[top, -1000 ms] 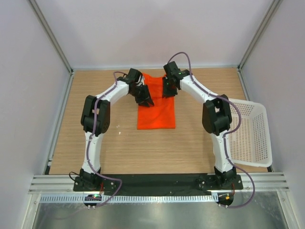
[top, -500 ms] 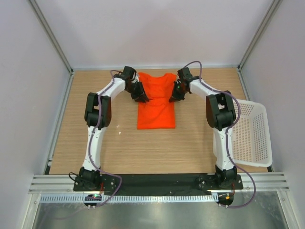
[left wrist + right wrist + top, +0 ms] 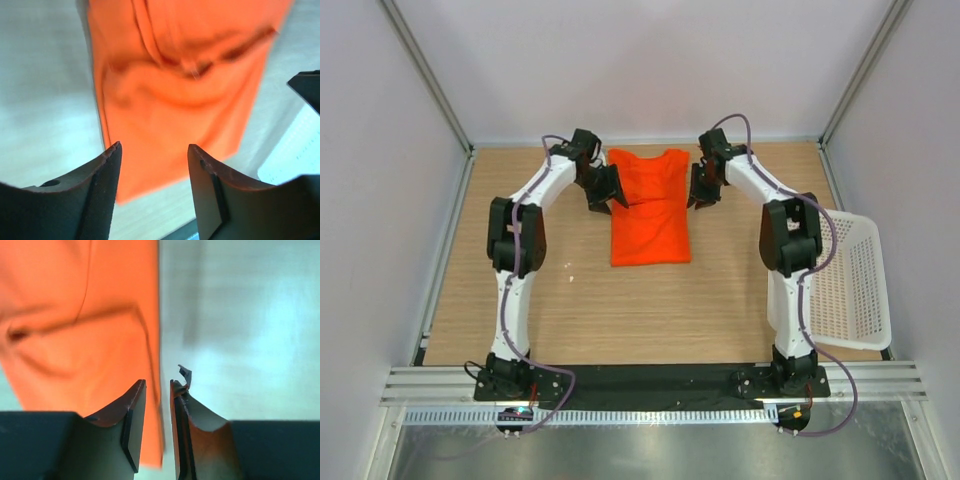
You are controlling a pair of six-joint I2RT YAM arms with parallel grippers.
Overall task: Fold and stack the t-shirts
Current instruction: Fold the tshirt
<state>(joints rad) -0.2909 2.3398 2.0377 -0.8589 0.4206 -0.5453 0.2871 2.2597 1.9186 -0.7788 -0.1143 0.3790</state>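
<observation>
t-shirt (image 3: 650, 210): flat on the surface (image 3: 520, 300), lying between the two tools, a narrow strip with shallow creases across it.

Handling (judgement): thin, limp and light. It has no stiffness, so it will drape and drag, and the layers may slide apart. Pinch at a side edge or corner just off each tool's tips, catching every layer, and lift both sides together or it skews.

left tool (image 3: 155, 145): jaws apart, nothing between them, cloth just beyond the tips.

right tool (image 3: 157, 382): jaws a narrow slit apart, lined up over the shirt's outer edge. The cloth looks to be beneath the jaws, not pinched.

White basket (image 3: 845, 280) sits well outside the right tool.

Unclear:
- Both wrist views are blurred.
- Wrists cover the shirt's edges in the top view.
- Sleeves and layer count can't be made out.
- Only one shirt is visible.
</observation>
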